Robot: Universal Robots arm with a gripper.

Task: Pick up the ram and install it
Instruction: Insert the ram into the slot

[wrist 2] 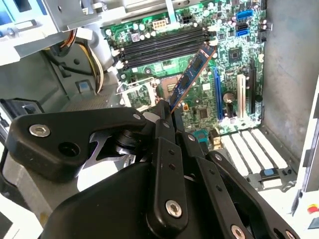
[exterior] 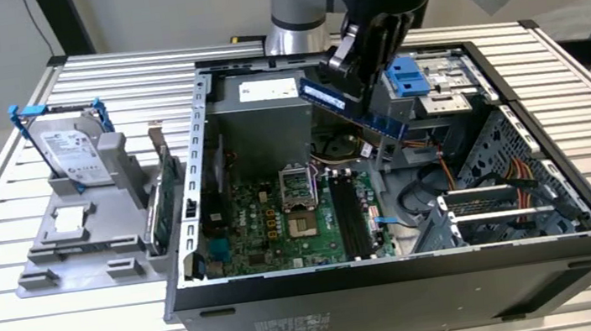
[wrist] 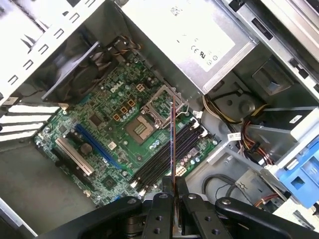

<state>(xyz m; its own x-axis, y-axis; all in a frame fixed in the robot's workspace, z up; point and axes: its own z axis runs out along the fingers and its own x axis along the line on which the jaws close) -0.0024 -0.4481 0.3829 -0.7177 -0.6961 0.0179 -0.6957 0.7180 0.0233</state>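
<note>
Aloft over case: hand-held ram

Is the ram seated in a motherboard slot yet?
No. In the exterior view the ram hangs tilted in the gripper, above the open case, clear of the motherboard.

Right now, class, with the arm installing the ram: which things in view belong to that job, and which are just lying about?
Part of the job:
- ram, held above the open case
- gripper, shut on it
- memory slots on the motherboard

Lying about:
- hard drive standing in the grey holder
- expansion card beside it
</note>
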